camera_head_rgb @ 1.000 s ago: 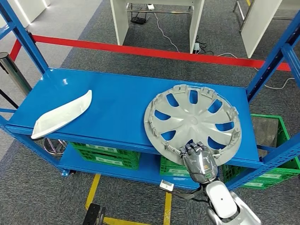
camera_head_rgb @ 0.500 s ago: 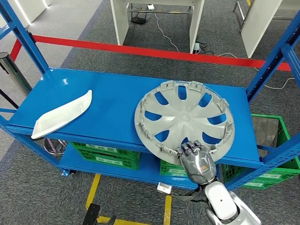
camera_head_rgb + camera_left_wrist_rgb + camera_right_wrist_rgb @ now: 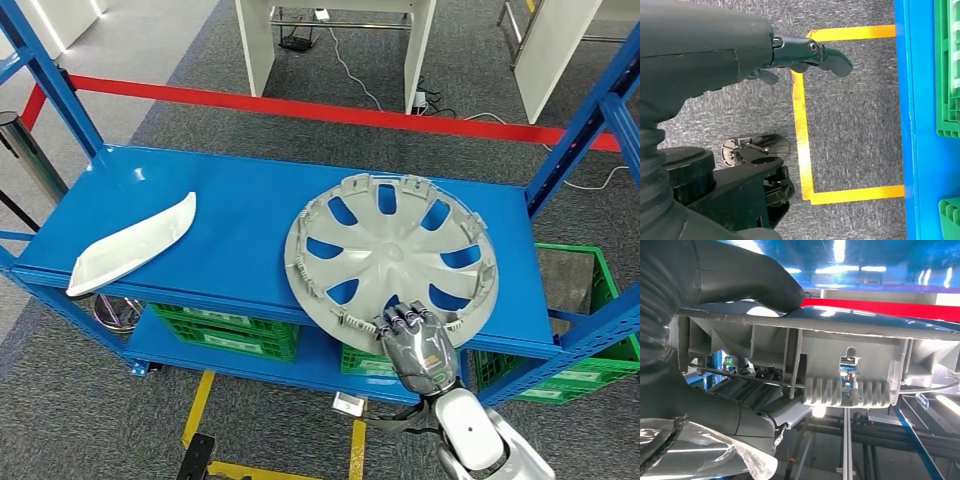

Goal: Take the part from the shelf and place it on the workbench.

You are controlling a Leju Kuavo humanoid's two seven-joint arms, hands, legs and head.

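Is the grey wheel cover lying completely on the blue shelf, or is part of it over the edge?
Partly over. The wheel cover has its near rim past the shelf's front edge, where the right hand grips it.

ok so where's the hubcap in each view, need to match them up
Head view: the hubcap lies right of centre on the blue shelf, its near rim gripped by the right hand.
Right wrist view: the hubcap is seen edge-on across the middle, its clips facing the camera, with the right hand on it.
Left wrist view: not in it.
Shared landmark: the blue shelf.
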